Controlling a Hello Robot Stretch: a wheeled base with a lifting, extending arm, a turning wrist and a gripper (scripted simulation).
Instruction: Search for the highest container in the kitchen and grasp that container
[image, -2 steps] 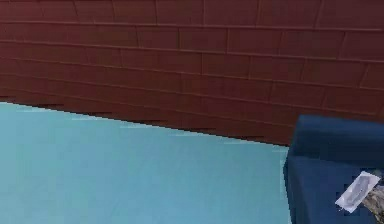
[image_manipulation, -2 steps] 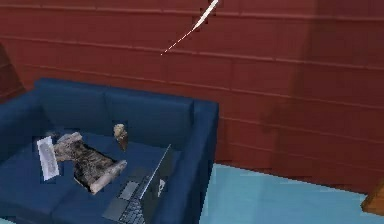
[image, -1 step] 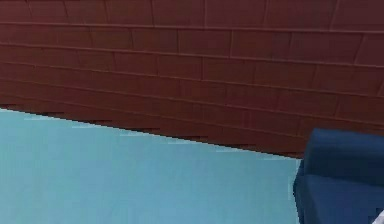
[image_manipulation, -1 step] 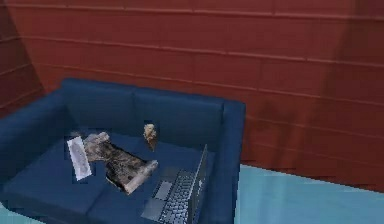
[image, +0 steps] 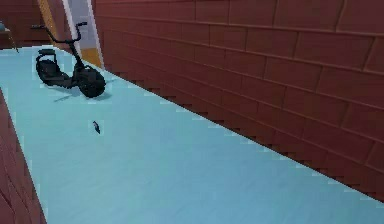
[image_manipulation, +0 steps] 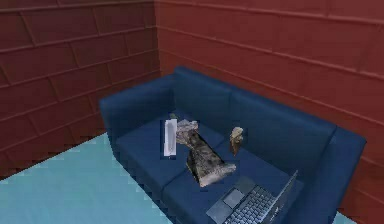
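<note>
- The room is walled in red brick (image: 270, 70) with a pale blue floor (image: 180, 150) that runs away as a long strip between the walls.
- Toward the floor's far left corner in the forward view stands a black wheeled cycle (image: 72, 68) with raised handlebars. Behind it is a pale upright door frame (image: 82, 25) with an orange edge.
- A small dark speck (image: 96, 126) lies on the floor nearer than the cycle, well apart from it. It is too small to name.
- In the arm side view a deep blue sofa (image_manipulation: 270, 120) sits in the corner where two brick walls meet.
- Along the sofa's seat lie a white slab (image_manipulation: 170, 137) near the left end, a mottled grey-and-white heap (image_manipulation: 205, 157) just beside it, a small brown thing (image_manipulation: 237, 138) by the backrest, and an open laptop (image_manipulation: 250, 205) at the near right edge.
- The gripper's state cannot be told from these views.
- Where the highest container stands cannot be told either. The sofa and cycle do not suggest a kitchen, so I judge the search has hardly begun.
- The relation that matters — which way the container lies from the gripper — is still unknown. The likeliest lead is the door frame at the floor's far end, which would mean driving forward along the strip and keeping off the cycle.
</note>
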